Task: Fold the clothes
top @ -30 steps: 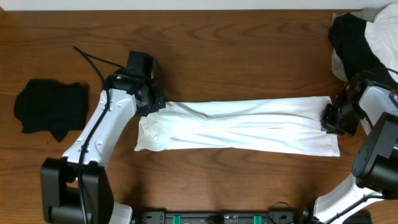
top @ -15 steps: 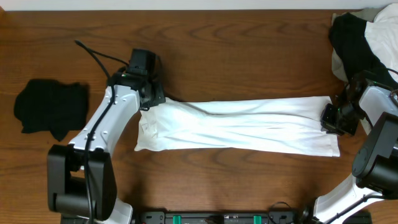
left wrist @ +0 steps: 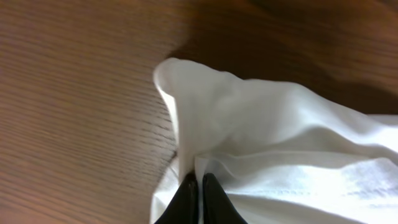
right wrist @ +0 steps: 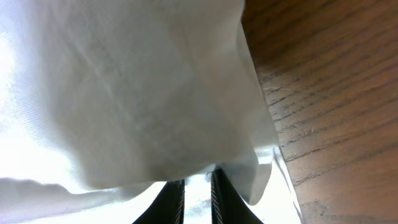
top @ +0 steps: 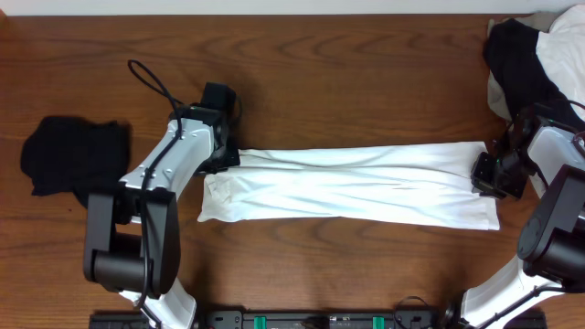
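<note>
My left pincer (left wrist: 200, 191) is clamped tight on the white T-shirt (top: 366, 187), its two dark tips pressed together on a pinch of cloth at the shirt's far left corner. Just past the tips, the cloth rises in a small peak off the wood.

My right pincer (right wrist: 198, 186) is at the opposite end, on the right edge of the shirt. White cloth comes down between its two fingers, and they stand close together on it. That wrist view sits so close to the cloth that I cannot tell how many layers are caught, but it looks like a firm hold on the edge.

The shirt lies as a long, narrow band across the middle of the desk (top: 320, 82), running left to right between my two arms. It is flat on the wood apart from soft creases along its length. Its left end is slightly bunched below my left grip, and its near right corner reaches out past my right pincer.

Left of the shirt and well apart from it lies a small black folded garment (top: 64, 160). The lower link of my left arm passes just beside its right edge. A black cable (top: 151, 78) loops off my left wrist over bare wood on the far side.

In the far right corner, a large black garment heaped with pale cloth (top: 526, 59) sits close behind my right arm. I cannot tell whether the arm touches it. It is clear of the shirt.
</note>
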Robot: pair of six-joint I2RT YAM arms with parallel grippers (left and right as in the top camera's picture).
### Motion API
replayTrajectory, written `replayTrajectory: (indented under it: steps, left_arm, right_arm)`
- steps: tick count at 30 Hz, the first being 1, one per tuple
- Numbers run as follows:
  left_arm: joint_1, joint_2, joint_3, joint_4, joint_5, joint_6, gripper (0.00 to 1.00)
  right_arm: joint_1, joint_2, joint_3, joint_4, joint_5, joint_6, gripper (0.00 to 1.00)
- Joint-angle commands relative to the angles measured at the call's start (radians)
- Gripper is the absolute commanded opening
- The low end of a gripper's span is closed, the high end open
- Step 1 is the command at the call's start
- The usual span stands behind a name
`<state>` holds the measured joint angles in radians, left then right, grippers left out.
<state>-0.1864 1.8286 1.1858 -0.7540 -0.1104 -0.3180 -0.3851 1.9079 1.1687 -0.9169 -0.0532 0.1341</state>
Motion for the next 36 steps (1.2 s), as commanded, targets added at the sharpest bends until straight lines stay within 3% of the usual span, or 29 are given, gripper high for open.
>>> replayTrajectory:
  steps: [1, 7, 12, 19, 26, 32, 36]
  left_arm:
    - [0.000, 0.012, -0.006, 0.004, -0.082, -0.002, 0.06]
    - [0.000, 0.015, -0.007, 0.005, -0.081, -0.003, 0.08]
    - [0.000, 0.015, -0.038, 0.009, -0.081, -0.003, 0.15]
    - [0.000, 0.015, -0.151, 0.119, -0.081, -0.003, 0.17]
    - [0.000, 0.015, -0.167, 0.136, -0.081, -0.002, 0.37]
    - [0.000, 0.015, -0.168, 0.123, -0.081, -0.002, 0.40]
    - [0.000, 0.015, -0.168, 0.122, -0.081, -0.002, 0.40]
  right_arm:
    - [-0.006, 0.026, -0.008, -0.003, -0.008, 0.008, 0.14]
    - [-0.006, 0.026, -0.008, -0.003, -0.008, 0.008, 0.14]
    - [-0.006, 0.026, -0.008, -0.003, -0.008, 0.008, 0.14]
    - [-0.006, 0.026, -0.008, -0.003, -0.008, 0.008, 0.14]
    - [-0.006, 0.026, -0.008, -0.003, -0.007, 0.008, 0.15]
    - [-0.006, 0.026, -0.007, 0.006, -0.008, 0.008, 0.17]
    - [-0.012, 0.026, 0.031, -0.019, -0.007, 0.007, 0.25]
